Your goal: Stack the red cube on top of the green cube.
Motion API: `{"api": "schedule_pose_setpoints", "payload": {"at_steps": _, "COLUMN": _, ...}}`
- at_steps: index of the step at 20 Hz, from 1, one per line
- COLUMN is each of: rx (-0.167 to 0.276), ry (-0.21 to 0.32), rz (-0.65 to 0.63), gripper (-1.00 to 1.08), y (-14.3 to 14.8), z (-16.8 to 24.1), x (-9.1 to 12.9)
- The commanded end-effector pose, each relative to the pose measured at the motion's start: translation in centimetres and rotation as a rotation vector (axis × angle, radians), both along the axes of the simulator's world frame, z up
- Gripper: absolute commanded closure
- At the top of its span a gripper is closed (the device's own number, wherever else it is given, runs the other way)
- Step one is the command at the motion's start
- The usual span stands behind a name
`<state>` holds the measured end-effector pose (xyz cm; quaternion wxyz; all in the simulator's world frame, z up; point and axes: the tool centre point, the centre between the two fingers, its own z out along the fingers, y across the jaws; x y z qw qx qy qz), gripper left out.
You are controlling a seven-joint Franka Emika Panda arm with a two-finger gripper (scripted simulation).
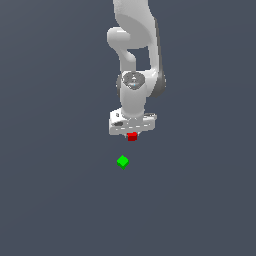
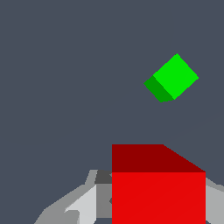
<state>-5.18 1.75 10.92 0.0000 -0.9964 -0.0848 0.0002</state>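
Two cubes listed: red cube point(image 1: 132, 136) clamped in my pincer point(image 1: 132, 135); green cube point(image 1: 123, 162) sits apart, rotated. Risk: corners mismatch, stack topples on release.

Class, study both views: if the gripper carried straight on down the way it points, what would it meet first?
Probably only the bare floor. The gripper holds the red cube, and the green cube seems offset from its line, though depth is unclear.
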Motion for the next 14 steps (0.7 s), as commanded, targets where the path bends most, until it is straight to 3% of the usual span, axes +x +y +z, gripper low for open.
{"api": "schedule_pose_setpoints", "payload": {"at_steps": 1, "rx": -0.001, "ry": 0.000, "rz": 0.000, "gripper": 1.08, "y": -0.5, "z": -0.5, "x": 1.0}}
{"api": "schedule_pose_setpoints", "payload": {"at_steps": 14, "rx": -0.001, "ry": 0.000, "rz": 0.000, "gripper": 1.08, "y": -3.3, "z": -4.0, "x": 7.5}}
